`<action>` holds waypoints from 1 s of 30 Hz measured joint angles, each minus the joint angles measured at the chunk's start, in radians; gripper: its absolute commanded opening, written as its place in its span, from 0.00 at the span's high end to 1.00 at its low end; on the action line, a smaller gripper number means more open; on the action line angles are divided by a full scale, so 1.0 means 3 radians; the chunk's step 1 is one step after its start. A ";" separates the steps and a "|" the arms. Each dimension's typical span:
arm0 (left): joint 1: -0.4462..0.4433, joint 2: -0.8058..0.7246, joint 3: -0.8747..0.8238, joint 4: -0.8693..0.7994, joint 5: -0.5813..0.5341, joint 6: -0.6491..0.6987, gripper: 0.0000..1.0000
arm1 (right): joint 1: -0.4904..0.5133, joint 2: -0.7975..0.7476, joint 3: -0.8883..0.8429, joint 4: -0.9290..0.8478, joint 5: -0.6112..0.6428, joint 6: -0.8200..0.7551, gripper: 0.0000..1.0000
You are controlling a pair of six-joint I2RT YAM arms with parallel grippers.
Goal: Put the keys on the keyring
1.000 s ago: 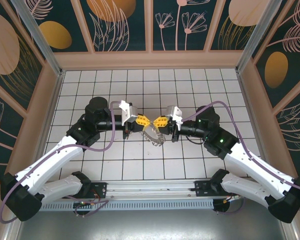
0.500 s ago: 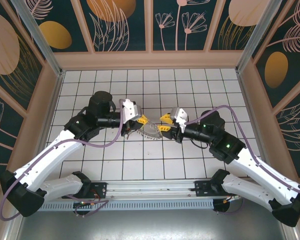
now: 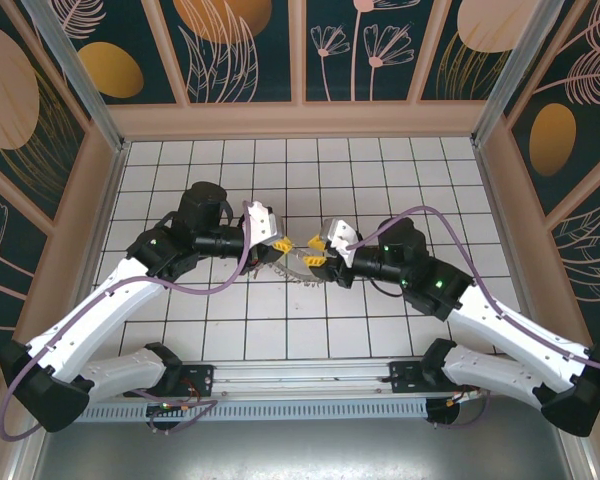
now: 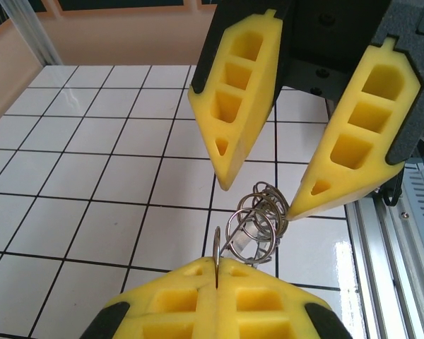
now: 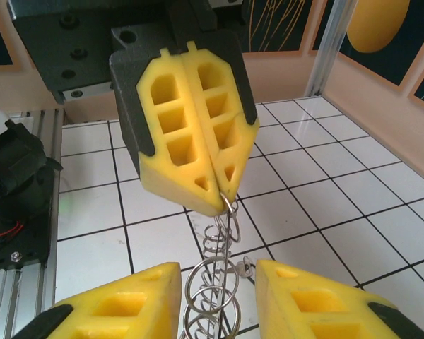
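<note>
The keyring (image 3: pixel 298 265), a grey metal ring fringed with many wire loops, hangs between the two arms above the tiles. My left gripper (image 3: pixel 276 243) is shut on its rim; in the left wrist view the thin rim (image 4: pixel 218 253) sits pinched between my yellow pads (image 4: pixel 191 296). My right gripper (image 3: pixel 318 250) is open, its fingers (image 5: pixel 127 304) standing either side of the keyring's loops (image 5: pixel 219 286) without pinching them. A tiny silvery key (image 5: pixel 244 267) shows just behind the ring; whether it hangs from the ring or lies on the tile I cannot tell.
White tiled floor (image 3: pixel 210 330) with dark grid lines all round. Tan walls (image 3: pixel 300 120) at the back and sides. A metal rail (image 3: pixel 300 375) with the arm bases runs along the near edge.
My right gripper has opened, drawn back, then come in again around the keyring. The keyring, held by my left gripper, has shifted slightly left and down.
</note>
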 measured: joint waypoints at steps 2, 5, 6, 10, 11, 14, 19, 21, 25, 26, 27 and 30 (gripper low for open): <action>-0.0005 0.0004 0.0000 0.0000 0.0018 0.0000 1.00 | 0.0000 0.0011 0.0010 0.0005 0.0000 -0.0005 0.70; -0.0005 0.0003 -0.0001 0.0006 0.0047 -0.0003 1.00 | 0.0000 0.0025 0.0013 0.0005 0.0000 -0.0005 0.71; -0.0005 0.0001 -0.0001 0.0019 0.0065 -0.0015 1.00 | 0.0000 0.0028 0.0013 0.0006 0.0000 -0.0006 0.71; -0.0005 -0.0036 -0.0050 0.0130 0.0164 -0.0081 1.00 | 0.0000 0.0031 0.0015 0.0006 -0.0001 -0.0006 0.72; -0.0005 -0.0047 -0.0066 0.0159 0.0189 -0.0097 1.00 | 0.0000 0.0033 0.0019 0.0008 -0.0001 -0.0006 0.71; -0.0005 -0.0090 -0.0144 0.0280 0.0245 -0.0172 1.00 | 0.0000 0.0062 0.0038 0.0028 -0.0005 -0.0013 0.72; -0.0005 -0.0172 -0.0308 0.0532 0.0286 -0.0334 1.00 | 0.0000 0.0130 0.0094 0.0028 -0.0004 -0.0015 0.73; -0.0005 -0.0217 -0.0357 0.0629 0.0272 -0.0395 1.00 | 0.0000 0.0132 0.0095 0.0029 -0.0004 -0.0014 0.72; -0.0005 -0.0266 -0.0385 0.0763 0.0201 -0.0459 1.00 | 0.0000 0.0116 0.0093 0.0023 -0.0001 0.0009 0.67; -0.0005 -0.0273 -0.0385 0.0795 0.0193 -0.0470 1.00 | 0.0000 0.0099 0.0088 0.0023 -0.0001 0.0020 0.65; -0.0005 -0.0281 -0.0385 0.0818 0.0184 -0.0484 1.00 | 0.0000 0.0071 0.0076 0.0028 -0.0003 0.0034 0.64; -0.0005 -0.0301 -0.0388 0.0885 0.0153 -0.0521 1.00 | 0.0000 -0.0004 0.0037 0.0033 -0.0003 0.0081 0.63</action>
